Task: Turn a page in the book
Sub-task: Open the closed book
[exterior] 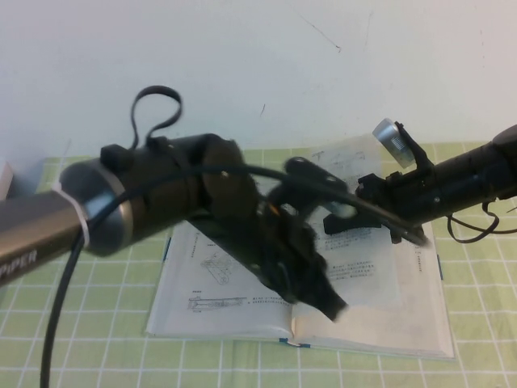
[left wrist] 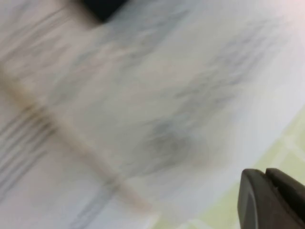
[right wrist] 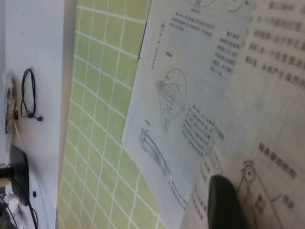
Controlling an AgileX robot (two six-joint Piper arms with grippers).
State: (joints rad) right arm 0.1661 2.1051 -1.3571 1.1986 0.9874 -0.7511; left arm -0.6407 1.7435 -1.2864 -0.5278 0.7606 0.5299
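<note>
We saw the book lying open on the green checked cloth. Our right gripper hovered over the right-hand side, its fingers spread around the lifted page (which stood up off the book, curling toward the wall). Our left gripper hung low over the spine, its fingers pressed together.

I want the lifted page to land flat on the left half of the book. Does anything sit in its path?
Yes. The left gripper and its arm hang over the book, across the spine and left half, where the page must swing. The right gripper is at the raised page.
</note>
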